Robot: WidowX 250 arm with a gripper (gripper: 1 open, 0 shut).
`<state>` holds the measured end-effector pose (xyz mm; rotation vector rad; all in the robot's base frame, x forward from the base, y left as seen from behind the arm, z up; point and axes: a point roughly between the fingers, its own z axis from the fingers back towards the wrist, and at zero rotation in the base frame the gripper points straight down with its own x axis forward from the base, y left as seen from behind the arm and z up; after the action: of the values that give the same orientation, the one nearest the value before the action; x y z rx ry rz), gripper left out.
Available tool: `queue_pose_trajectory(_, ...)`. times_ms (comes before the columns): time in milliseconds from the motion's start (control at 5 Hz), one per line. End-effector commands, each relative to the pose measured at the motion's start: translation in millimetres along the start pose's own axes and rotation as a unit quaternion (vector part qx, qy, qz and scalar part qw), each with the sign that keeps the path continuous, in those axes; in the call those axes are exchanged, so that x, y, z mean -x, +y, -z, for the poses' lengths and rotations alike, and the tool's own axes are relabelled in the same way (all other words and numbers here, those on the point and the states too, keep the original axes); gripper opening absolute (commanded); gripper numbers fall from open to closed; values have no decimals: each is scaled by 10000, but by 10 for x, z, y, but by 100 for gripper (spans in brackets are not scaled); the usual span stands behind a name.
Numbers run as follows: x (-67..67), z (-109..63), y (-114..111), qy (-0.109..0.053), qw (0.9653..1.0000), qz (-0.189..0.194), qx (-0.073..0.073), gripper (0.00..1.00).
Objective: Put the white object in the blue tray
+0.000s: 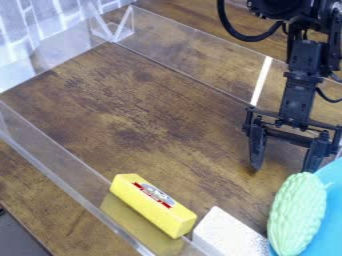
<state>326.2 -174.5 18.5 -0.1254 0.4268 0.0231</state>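
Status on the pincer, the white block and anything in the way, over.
Pincer open, nothing held. White block at the near edge, outside the blue tray. Green ribbed oval close beside block, may crowd the grasp.

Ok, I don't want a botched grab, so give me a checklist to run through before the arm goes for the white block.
1. Claw open: ok, its fingers are spread.
2. Claw free of any object: ok, nothing shows between the fingers.
3. Claw lined up over the white block: not ok, it is off toward the far side.
4. White block fully in view: not ok, the bottom picture edge cuts it off.
5. Room between white block and green ribbed oval for a finger: cannot tell, but it looks tight.
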Motion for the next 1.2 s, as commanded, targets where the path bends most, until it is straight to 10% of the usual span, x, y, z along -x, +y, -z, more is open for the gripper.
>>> queue_pose_trajectory(0, 97, -43, -59, -24, 10000, -9, 46, 100)
queue_pose_trajectory(200, 98, -68, -72, 40, 9999, -124, 81, 100)
queue_pose_trajectory(400, 91, -74, -81, 104, 9996, -233, 113, 0)
queue_pose_trajectory(600, 126, -98, -82, 143, 9993, -317, 148, 100)
queue_pose_trajectory(800, 170, -168, -75, 174, 9992, -335, 139, 0)
queue_pose_trajectory(1000, 213, -144, -54, 202, 9986, -440, 189, 0)
